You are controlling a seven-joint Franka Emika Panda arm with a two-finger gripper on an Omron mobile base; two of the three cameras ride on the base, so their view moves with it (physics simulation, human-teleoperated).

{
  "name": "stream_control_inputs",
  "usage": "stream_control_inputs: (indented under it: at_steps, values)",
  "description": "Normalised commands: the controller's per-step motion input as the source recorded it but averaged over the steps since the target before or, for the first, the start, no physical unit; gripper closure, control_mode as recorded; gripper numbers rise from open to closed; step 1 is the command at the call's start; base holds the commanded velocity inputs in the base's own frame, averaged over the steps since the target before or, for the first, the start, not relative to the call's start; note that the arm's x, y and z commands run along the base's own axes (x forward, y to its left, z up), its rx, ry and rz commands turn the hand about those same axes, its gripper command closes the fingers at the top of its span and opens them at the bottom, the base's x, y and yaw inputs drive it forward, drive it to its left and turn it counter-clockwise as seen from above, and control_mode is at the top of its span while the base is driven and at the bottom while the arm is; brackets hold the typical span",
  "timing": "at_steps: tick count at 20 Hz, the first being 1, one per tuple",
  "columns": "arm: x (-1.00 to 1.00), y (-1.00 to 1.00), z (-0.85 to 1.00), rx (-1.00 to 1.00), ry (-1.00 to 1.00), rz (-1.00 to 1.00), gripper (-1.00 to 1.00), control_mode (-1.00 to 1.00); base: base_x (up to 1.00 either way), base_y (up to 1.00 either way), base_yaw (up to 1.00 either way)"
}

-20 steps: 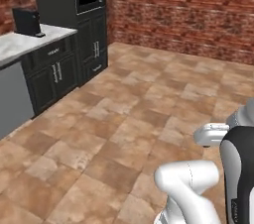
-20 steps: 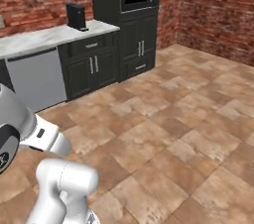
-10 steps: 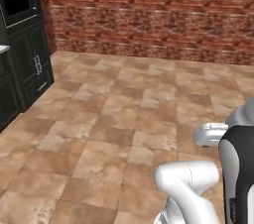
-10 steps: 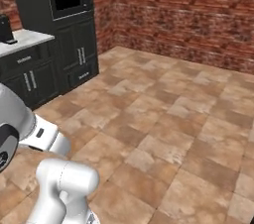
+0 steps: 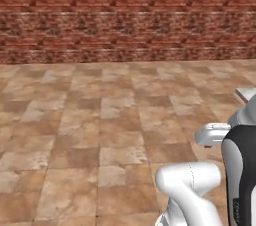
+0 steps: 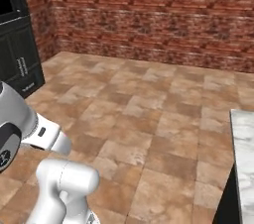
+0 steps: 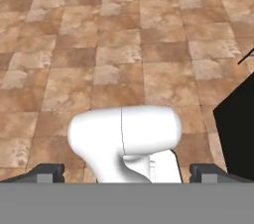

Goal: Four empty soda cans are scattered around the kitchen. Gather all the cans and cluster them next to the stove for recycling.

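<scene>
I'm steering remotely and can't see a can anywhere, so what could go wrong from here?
1. The white marble counter edge sits close on the robot's right; the base may clip it while turning.
2. The open two-finger gripper is empty and faces brown tiled floor; searching may take long.

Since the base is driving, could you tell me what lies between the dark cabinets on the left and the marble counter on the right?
Bare tiled floor spans from the dark cabinets to the marble counter, seen in the right base view.

Kitchen's red brick wall (image 5: 125,15), tan tiled floor (image 5: 100,120), dark cabinets (image 6: 17,49) at left.
</scene>
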Motion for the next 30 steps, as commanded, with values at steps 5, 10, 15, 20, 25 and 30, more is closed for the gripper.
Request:
stream_control_inputs:
  at_steps: [5,10,15,20,25,30]
  values:
    - [0.00,0.00,0.00,0.00,0.00,0.00,-1.00,1.00,0.47,0.00,-0.47]
    - [0.00,0.00,0.00,0.00,0.00,0.00,-1.00,1.00,0.63,0.00,-0.48]
    - [0.00,0.00,0.00,0.00,0.00,0.00,-1.00,1.00,0.59,0.19,-0.47]
    - [0.00,0.00,0.00,0.00,0.00,0.00,-1.00,1.00,0.55,0.11,-0.46]
    - [0.00,0.00,0.00,0.00,0.00,0.00,-1.00,1.00,0.50,0.09,-0.45]
    - [0.00,0.00,0.00,0.00,0.00,0.00,-1.00,1.00,0.50,0.05,-0.41]
